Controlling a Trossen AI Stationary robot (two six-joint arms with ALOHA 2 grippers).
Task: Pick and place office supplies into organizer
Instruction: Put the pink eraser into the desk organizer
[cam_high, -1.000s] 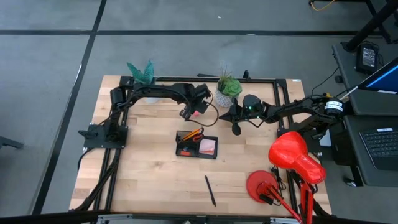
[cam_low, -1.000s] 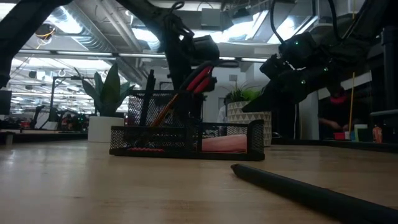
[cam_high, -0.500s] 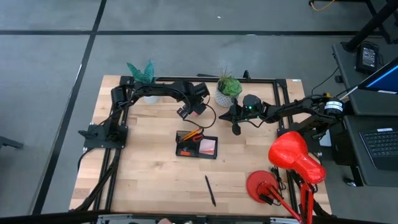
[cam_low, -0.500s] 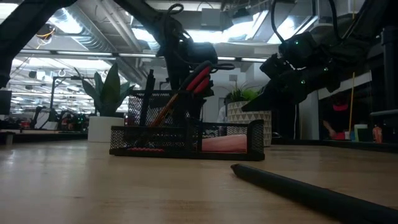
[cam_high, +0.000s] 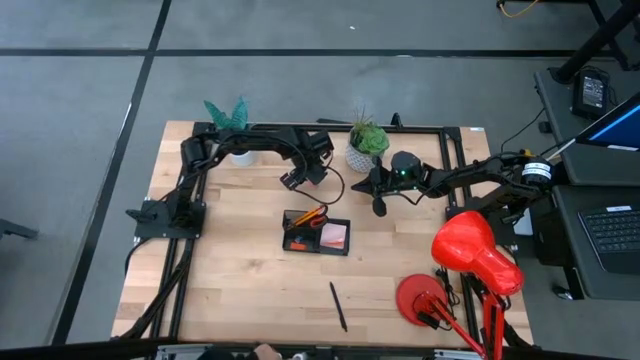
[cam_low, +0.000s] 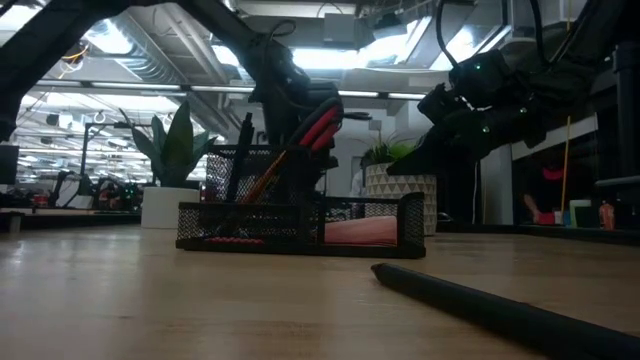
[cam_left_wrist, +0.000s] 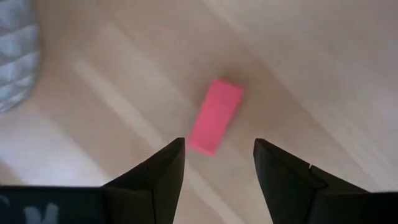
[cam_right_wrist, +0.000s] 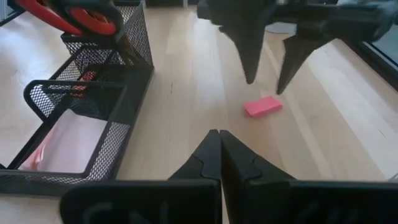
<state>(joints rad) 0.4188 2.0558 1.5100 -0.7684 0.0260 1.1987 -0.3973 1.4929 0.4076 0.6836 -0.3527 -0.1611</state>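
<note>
A small pink eraser (cam_left_wrist: 216, 116) lies flat on the bare wood, also seen as the pink eraser (cam_right_wrist: 262, 106). My left gripper (cam_left_wrist: 217, 152) hangs open just above it, pointing down, with one finger to each side and the tips clear of it. It sits beyond the organizer in the high view (cam_high: 308, 174). The black mesh organizer (cam_high: 317, 232) holds red-handled scissors (cam_high: 312, 215), an orange pencil and a pink sticky-note block (cam_high: 335, 236). My right gripper (cam_right_wrist: 217, 134) (cam_high: 379, 208) is shut and empty, right of the organizer. A dark pen (cam_high: 338, 305) lies nearer the table's near edge.
Two potted plants stand at the far edge: one at the far left (cam_high: 232, 125), the other (cam_high: 366, 140) close behind both grippers. A red desk lamp (cam_high: 475, 250) and its base (cam_high: 420, 298) fill the near right corner. Bare wood lies left of the organizer.
My left gripper has come down a little, staying over the pink eraser. The right arm and the organizer have kept still.
</note>
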